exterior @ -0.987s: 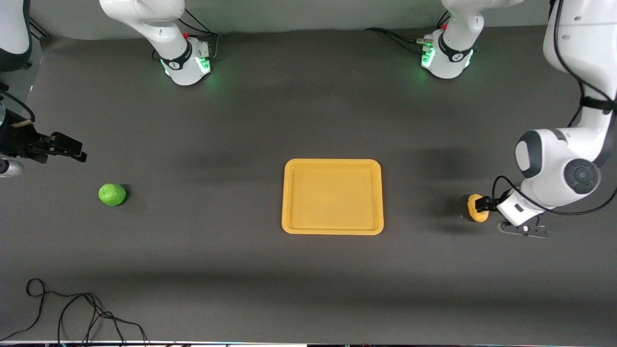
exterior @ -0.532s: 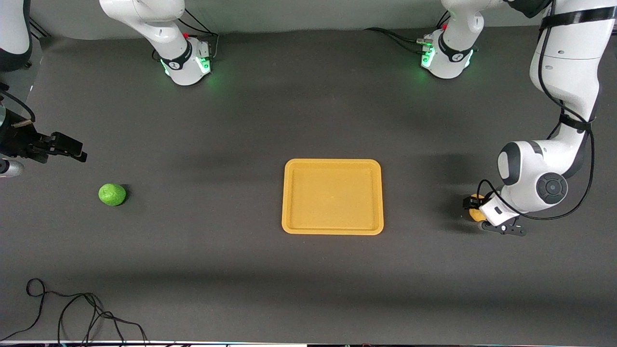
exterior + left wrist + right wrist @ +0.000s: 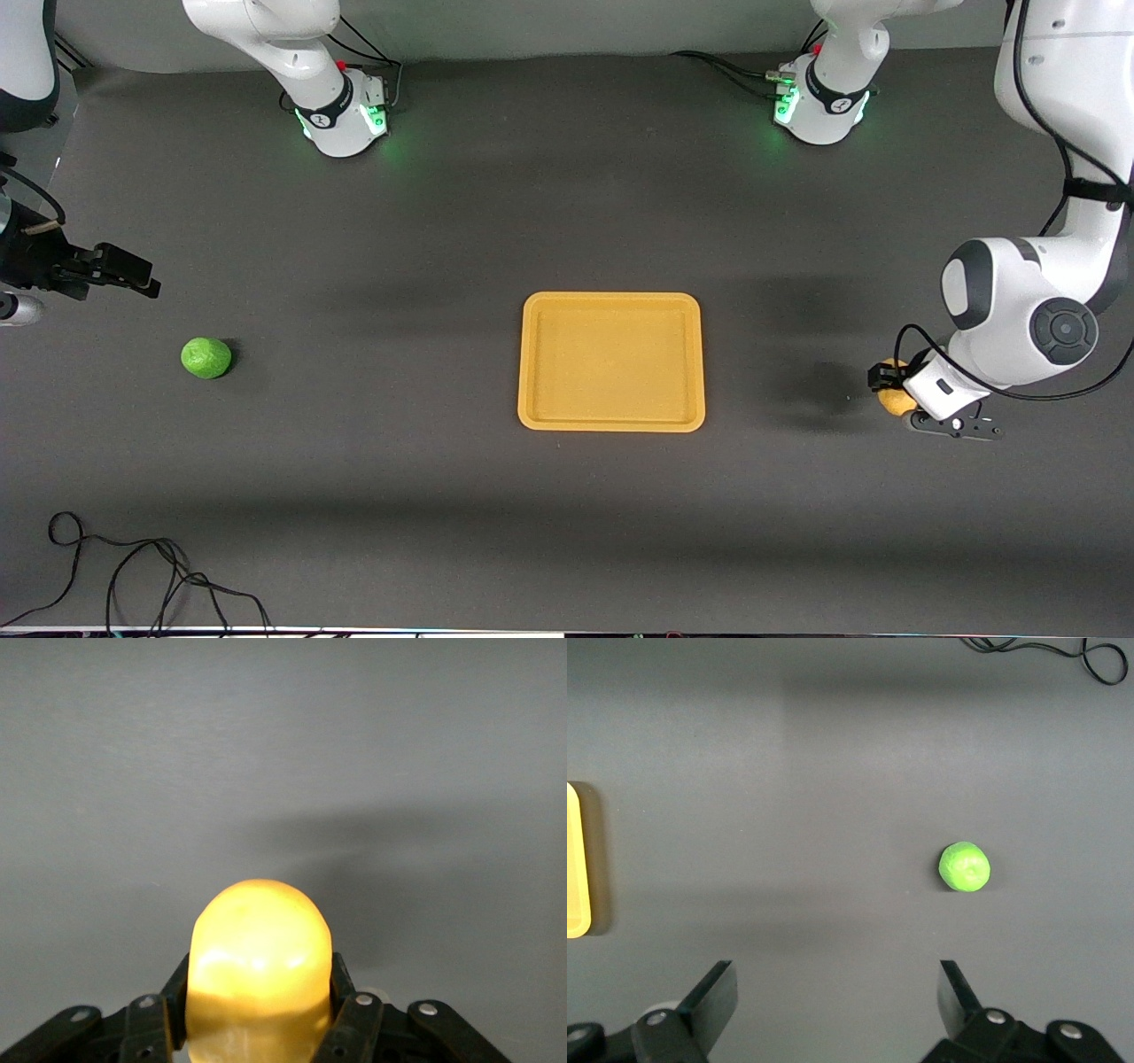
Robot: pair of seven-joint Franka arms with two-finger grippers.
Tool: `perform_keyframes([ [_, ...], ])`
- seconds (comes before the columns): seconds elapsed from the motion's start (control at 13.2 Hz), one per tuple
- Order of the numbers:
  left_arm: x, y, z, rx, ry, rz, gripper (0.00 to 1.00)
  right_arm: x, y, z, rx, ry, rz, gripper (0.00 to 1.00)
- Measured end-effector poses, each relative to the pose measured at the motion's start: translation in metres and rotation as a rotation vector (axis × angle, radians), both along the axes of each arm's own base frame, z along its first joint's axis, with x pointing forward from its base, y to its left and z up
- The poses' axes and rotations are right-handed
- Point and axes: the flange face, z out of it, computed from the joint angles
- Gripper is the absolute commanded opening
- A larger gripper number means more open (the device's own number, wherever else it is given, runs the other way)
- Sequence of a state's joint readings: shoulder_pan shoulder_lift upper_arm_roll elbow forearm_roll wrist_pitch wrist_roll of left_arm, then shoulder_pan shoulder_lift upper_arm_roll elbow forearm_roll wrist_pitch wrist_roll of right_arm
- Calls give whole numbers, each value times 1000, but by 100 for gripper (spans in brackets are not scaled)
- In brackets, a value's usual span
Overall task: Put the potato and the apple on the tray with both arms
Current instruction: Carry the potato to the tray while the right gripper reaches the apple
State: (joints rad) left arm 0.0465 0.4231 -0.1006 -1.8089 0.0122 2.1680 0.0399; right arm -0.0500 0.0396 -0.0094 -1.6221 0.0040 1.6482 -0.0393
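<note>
The left gripper [image 3: 889,387] was clamped on the potato [image 3: 893,399] near the table's edge at the left arm's end – in the left wrist view the potato [image 3: 258,970] sat squeezed between both fingers [image 3: 350,1023], with its shadow on the mat apart from it, so prob. lifted off the surface. Compared w/ half a sec before, the left arm's wrist had swung back outward toward that table edge and the potato went with it, i.e. away from the tray [image 3: 611,301] rather than toward it; a full sec back the arm stood in much the same pose as it did here, potato a touch closer to the tray. So the grip looked secure but no net carry had happened – the potato was still well apart from the tray, which sat bare at the table's centre. The right gripper [image 3: 133,275] waited w/ its fingers spread wide, over the mat at the right arm's end, unmoved across all three front views. The apple [image 3: 206,358] lay untouched on the table, nearer the front camera than that gripper; the right wrist view showed the apple [image 3: 964,866] well clear of the open fingers [image 3: 713,999]. Judged: step one was grasped, not yet delivered; the apple step hadn't begun.
</note>
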Motion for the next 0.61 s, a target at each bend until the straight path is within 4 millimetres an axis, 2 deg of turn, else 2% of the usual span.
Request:
perform_keyframes([
  [0.15,4,-62,23,-26,-7,52,27,0,-2,-1,0,2,-3,100],
  [0.3,-2,-132,26,-41,-7,91,27,0,-8,-2,-2,3,-13,100],
  [0.38,-7,-166,20,-43,1,101,27,0,-15,-2,-7,3,-19,100],
  [0.46,-13,-204,11,-44,11,110,27,-2,-32,-2,-13,4,-16,100],
  [0.53,-19,-238,2,-45,22,111,27,-6,-60,-3,-17,3,4,100],
  [0.61,-26,-263,-9,-43,35,103,27,-12,-96,-3,-20,0,24,100],
])
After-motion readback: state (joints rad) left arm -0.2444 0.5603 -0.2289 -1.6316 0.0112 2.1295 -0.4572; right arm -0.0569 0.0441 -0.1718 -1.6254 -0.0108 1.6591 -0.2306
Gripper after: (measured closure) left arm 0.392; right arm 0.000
